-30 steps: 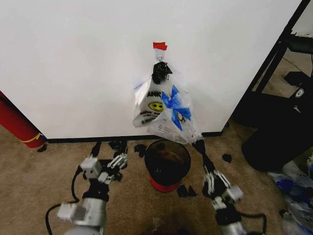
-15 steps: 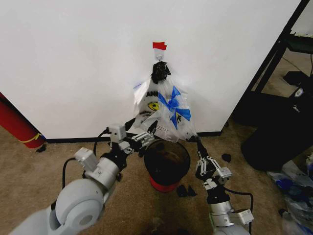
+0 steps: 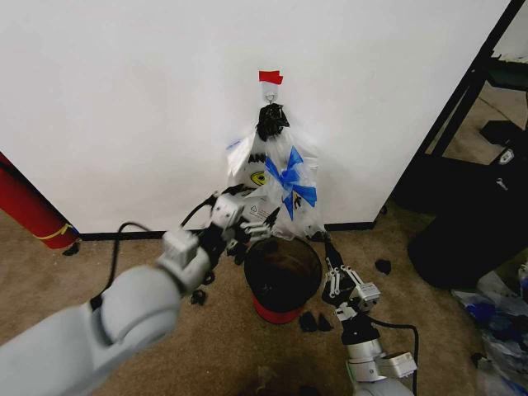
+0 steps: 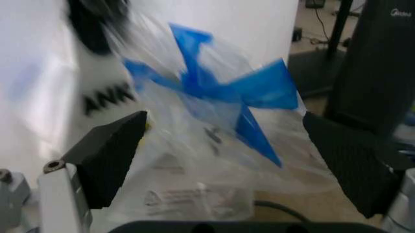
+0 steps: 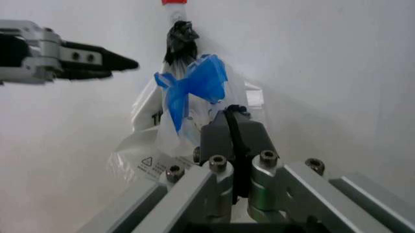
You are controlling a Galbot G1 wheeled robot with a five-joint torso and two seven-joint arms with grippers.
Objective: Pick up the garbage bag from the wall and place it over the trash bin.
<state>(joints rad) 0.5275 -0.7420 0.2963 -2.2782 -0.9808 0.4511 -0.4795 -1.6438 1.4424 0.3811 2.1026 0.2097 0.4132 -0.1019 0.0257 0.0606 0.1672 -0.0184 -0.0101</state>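
Against the wall, left gripper now higher, released, at the garbage bag; right gripper clenched.

Bright even light, left wrist view motion-blurred, soft shadows

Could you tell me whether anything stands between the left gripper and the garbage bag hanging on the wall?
Nothing visible does. The left gripper, fingers open, faces the garbage bag directly; the smiley bag hangs beside and behind it.
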